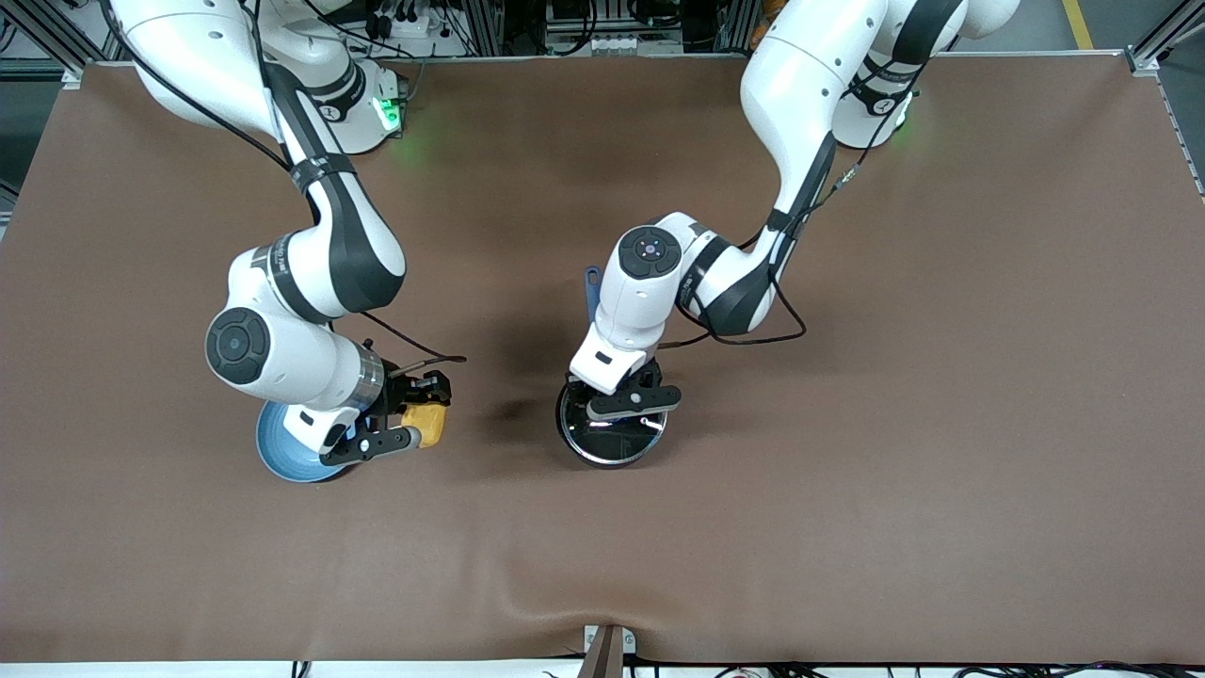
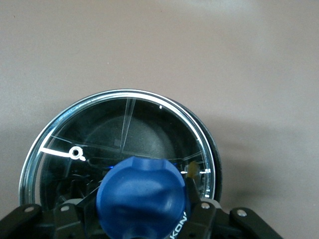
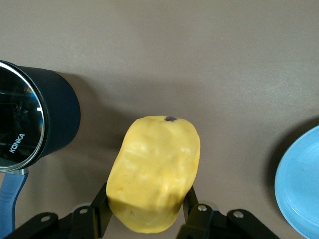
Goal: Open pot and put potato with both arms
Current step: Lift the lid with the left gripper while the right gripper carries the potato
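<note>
Potato point(image 3: 155, 174) is held up in the air between the 2 fingers of the right gripper point(image 1: 421, 412), which are pressed tight on its sides. It is a yellow, bumpy lump with a small dark spot at one end. It is held over the brown table point(image 1: 941, 377), just beside the light-blue plate point(image 1: 282, 457), which lies toward the right arm's end of the table.

The pot point(image 3: 47, 122) is seen near the middle of the table, well apart from the plate. It is black with a shiny steel rim, and its blue handle point(image 1: 592, 292) is pointed away from the front camera. The glass lid point(image 2: 119, 139) is seen on top of the pot. The lid's blue knob point(image 2: 142, 196) is gripped by the left gripper point(image 1: 633, 395), and its fingers are closed tight on the knob from both sides. In the left wrist view the inside of the pot is seen through the glass, dark and round.
</note>
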You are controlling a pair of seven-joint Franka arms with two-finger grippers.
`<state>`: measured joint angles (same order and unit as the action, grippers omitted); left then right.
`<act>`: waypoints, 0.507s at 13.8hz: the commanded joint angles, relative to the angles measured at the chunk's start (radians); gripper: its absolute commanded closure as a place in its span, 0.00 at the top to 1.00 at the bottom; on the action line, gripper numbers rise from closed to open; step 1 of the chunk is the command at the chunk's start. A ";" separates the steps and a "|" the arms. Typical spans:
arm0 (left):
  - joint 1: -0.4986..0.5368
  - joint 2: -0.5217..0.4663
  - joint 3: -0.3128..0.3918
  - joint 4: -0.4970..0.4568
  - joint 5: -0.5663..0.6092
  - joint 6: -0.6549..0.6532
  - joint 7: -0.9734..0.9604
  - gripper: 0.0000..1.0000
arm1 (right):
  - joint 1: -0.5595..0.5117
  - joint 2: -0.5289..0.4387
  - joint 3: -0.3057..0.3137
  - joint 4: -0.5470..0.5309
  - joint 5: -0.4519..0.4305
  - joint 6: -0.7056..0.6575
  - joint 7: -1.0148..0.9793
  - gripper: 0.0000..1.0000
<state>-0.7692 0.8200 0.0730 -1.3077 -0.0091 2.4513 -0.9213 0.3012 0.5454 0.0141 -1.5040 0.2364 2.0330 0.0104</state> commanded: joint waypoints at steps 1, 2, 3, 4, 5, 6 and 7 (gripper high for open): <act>0.008 -0.086 0.013 0.008 -0.003 -0.113 -0.008 0.00 | 0.028 -0.022 -0.011 0.004 0.009 -0.004 0.035 0.03; 0.036 -0.122 0.011 0.004 -0.005 -0.129 -0.004 0.00 | 0.042 -0.022 -0.013 0.028 0.008 -0.007 0.063 0.03; 0.066 -0.171 0.004 -0.021 -0.006 -0.141 0.007 0.00 | 0.070 -0.019 -0.013 0.050 0.001 -0.007 0.103 0.03; 0.083 -0.198 0.002 -0.042 -0.012 -0.158 0.028 0.00 | 0.100 -0.015 -0.013 0.068 -0.012 -0.008 0.156 0.02; 0.103 -0.225 0.001 -0.068 -0.028 -0.160 0.047 0.00 | 0.127 -0.010 -0.013 0.074 -0.040 -0.002 0.204 0.02; 0.131 -0.252 -0.004 -0.109 -0.043 -0.160 0.089 0.00 | 0.148 0.002 -0.013 0.077 -0.067 0.012 0.236 0.02; 0.157 -0.284 -0.013 -0.158 -0.060 -0.160 0.143 0.00 | 0.166 0.014 -0.013 0.082 -0.083 0.050 0.255 0.01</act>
<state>-0.6531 0.6212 0.0792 -1.3389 -0.0266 2.2839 -0.8572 0.4254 0.5430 0.0142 -1.4360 0.1953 2.0467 0.2037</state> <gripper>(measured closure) 0.388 0.401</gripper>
